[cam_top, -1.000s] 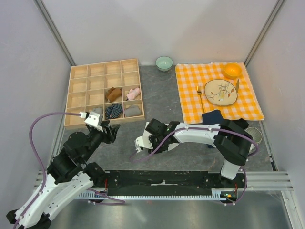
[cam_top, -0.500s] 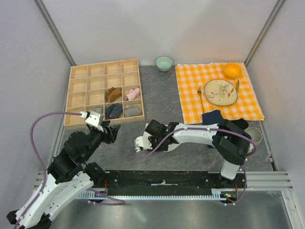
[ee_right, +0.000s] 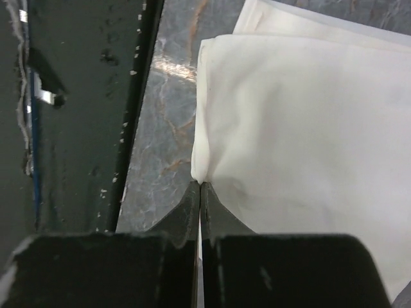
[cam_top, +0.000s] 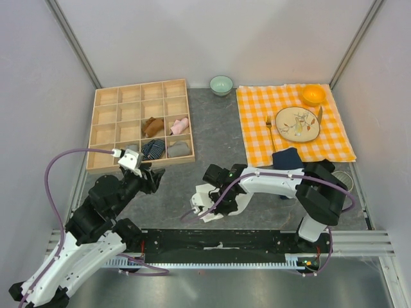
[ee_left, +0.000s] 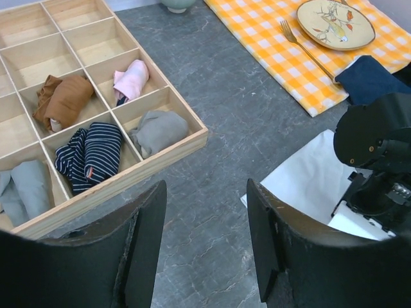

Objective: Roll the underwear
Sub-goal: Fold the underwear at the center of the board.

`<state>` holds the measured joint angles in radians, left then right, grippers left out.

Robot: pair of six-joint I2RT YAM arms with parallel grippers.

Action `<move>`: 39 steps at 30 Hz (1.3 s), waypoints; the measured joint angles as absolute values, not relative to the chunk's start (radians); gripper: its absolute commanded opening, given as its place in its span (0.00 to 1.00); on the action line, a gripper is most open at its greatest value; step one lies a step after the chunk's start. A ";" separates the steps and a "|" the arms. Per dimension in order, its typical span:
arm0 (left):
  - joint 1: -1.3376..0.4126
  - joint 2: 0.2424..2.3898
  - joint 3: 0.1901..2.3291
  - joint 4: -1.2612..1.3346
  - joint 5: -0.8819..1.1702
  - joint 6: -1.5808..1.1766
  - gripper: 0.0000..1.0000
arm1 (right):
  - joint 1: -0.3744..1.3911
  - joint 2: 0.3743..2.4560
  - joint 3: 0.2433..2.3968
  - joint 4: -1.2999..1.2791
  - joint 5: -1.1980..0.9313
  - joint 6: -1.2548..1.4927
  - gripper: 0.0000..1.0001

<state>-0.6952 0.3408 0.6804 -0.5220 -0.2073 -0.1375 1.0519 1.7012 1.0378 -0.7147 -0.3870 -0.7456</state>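
The cream-white underwear (ee_right: pixel 302 122) lies flat on the grey table close to the near edge, also seen in the top view (cam_top: pixel 226 206) and the left wrist view (ee_left: pixel 307 179). My right gripper (ee_right: pixel 200 185) is shut on the middle of its near edge, the cloth pinched between the fingertips; from above the gripper (cam_top: pixel 208 206) sits low over that edge. A rust-brown underwear (cam_top: pixel 152 126) lies rolled in a tray compartment (ee_left: pixel 64 99). My left gripper (ee_left: pixel 205 237) hovers open and empty over bare table, left of the white cloth (cam_top: pixel 151 178).
The wooden divided tray (cam_top: pixel 187 115) at the back left also holds a dark striped sock bundle (cam_top: pixel 153 149), a pink roll (cam_top: pixel 179 125) and a grey roll (cam_top: pixel 179 148). The orange checked cloth (cam_top: pixel 257 131) carries a plate (cam_top: pixel 297 124) and an orange bowl (cam_top: pixel 313 94). A navy cloth (cam_top: pixel 287 157) lies beside the right arm.
My right gripper has closed onto the white underwear's near edge and shifted slightly right and toward the near edge. The left gripper has barely moved and stays open.
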 measured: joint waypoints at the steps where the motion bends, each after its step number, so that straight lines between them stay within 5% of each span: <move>1: -0.695 0.345 0.680 -0.522 -0.204 -0.138 0.59 | 1.052 1.694 1.038 -0.731 -0.396 -0.749 0.00; 39: -0.688 0.366 0.680 -0.522 -0.173 -0.138 0.59 | 0.806 1.998 1.496 -1.012 -0.439 -0.879 0.03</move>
